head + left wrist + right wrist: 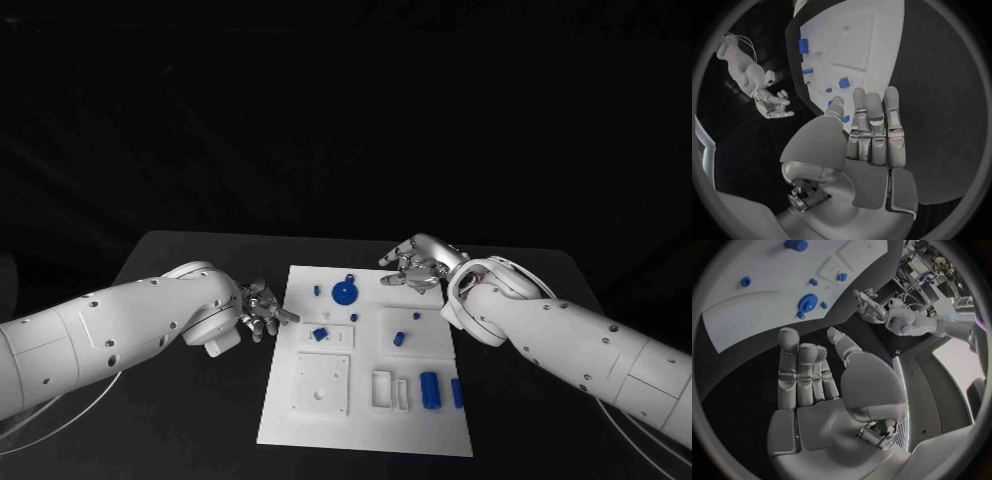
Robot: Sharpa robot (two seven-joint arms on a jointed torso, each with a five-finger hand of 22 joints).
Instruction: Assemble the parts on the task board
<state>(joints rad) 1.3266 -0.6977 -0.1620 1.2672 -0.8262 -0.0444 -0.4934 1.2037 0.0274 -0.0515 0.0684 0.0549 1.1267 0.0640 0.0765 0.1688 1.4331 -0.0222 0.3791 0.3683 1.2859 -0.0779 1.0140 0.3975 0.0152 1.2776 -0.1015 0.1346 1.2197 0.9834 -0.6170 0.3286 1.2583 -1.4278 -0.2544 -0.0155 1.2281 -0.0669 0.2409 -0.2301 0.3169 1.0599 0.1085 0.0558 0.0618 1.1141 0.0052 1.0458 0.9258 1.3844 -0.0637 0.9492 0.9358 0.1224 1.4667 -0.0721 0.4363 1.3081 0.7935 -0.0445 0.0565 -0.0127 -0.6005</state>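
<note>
Hands (260, 312) (415, 265) empty, fingers (873, 125) spread, flanking task board (346, 420) (smaller blue parts (430, 388) indistinct).

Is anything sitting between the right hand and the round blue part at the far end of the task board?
Nothing visible. The right hand, open and empty, hovers beside the task board; only bare board lies before the round blue part.

No text, label, brand, number or sign can be read anywhere in these views.
</note>
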